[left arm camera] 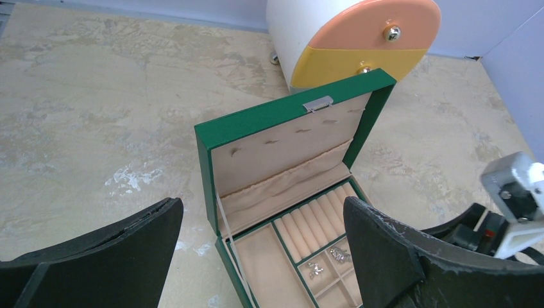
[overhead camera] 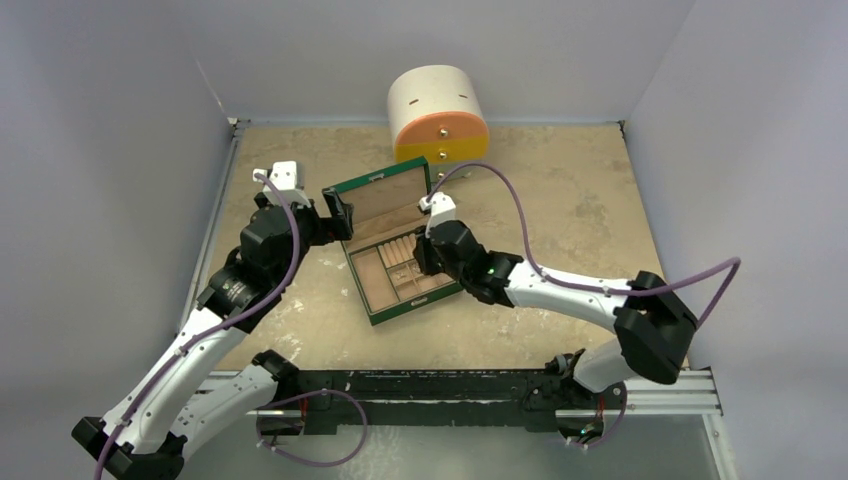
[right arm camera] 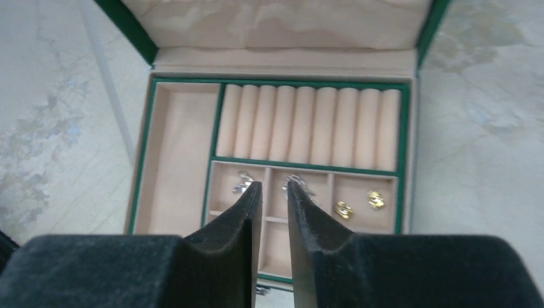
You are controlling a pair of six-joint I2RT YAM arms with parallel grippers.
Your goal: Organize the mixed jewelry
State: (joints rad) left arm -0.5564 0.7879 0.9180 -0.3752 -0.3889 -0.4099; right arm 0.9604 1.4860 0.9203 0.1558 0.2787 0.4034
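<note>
Right pincer (right arm camera: 274, 186) is held slightly parted and empty above the open green tan-lined box (right arm camera: 403, 154), whose small compartments are occupied by silvery pieces (right arm camera: 242, 184) and gold-coloured pieces (right arm camera: 344, 210); left pincer (left arm camera: 263, 205) is spread wide, empty.

text: none legible | labels: none | numbers: none | signs: none
</note>
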